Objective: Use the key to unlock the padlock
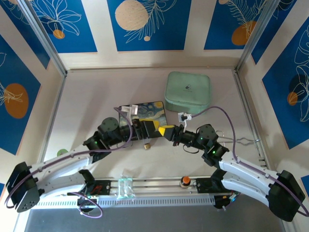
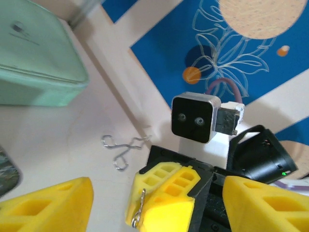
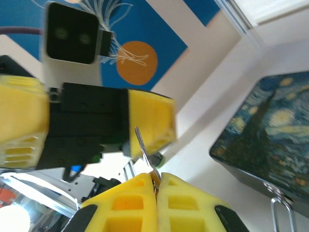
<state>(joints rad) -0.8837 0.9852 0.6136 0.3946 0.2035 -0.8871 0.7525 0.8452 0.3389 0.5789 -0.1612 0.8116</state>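
My right gripper (image 3: 157, 181) is shut on the key (image 3: 144, 147), a thin silvery blade that sticks up out of its yellow fingertips. The same key (image 2: 138, 209) shows at the pinched tips in the left wrist view. My left gripper (image 1: 147, 126) is open; its yellow fingers (image 2: 43, 208) stand wide on either side of the right gripper's tips and touch nothing. The two grippers meet tip to tip at mid-table, the right gripper (image 1: 165, 131) coming from the right. The small brass padlock (image 1: 146, 145) hangs from the clasp on the front of the starry-night box, held by neither.
The starry-night box (image 1: 149, 112) sits right behind the grippers, and a mint-green case (image 1: 188, 90) lies further back right. A bent wire clip (image 1: 244, 141) lies at the right. An orange knob (image 1: 184, 181) stands on the front rail.
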